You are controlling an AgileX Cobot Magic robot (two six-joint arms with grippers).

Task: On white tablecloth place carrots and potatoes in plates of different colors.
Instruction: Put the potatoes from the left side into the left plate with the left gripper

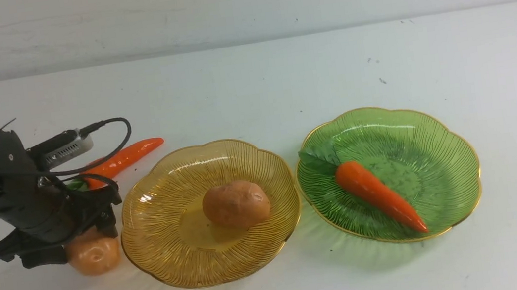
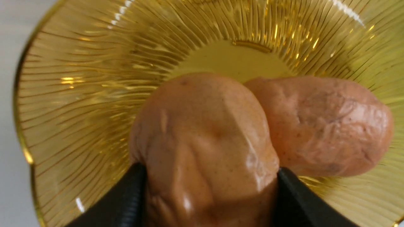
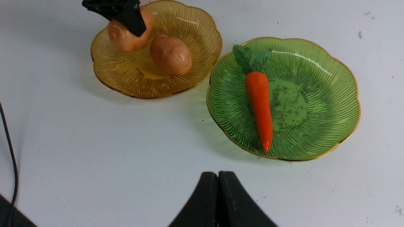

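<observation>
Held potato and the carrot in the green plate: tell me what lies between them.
In the front view, the amber plate holding the second potato sits between the held potato and the carrot.

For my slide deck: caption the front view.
Left gripper holds a potato at the amber plate, second potato inside; one carrot in the green plate, other carrot on the tablecloth.

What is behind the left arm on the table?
A carrot lies on the white tablecloth behind the left arm, whose jaws hold a potato. The carrot's orange body and tip show; the arm covers most of its green top.
</observation>
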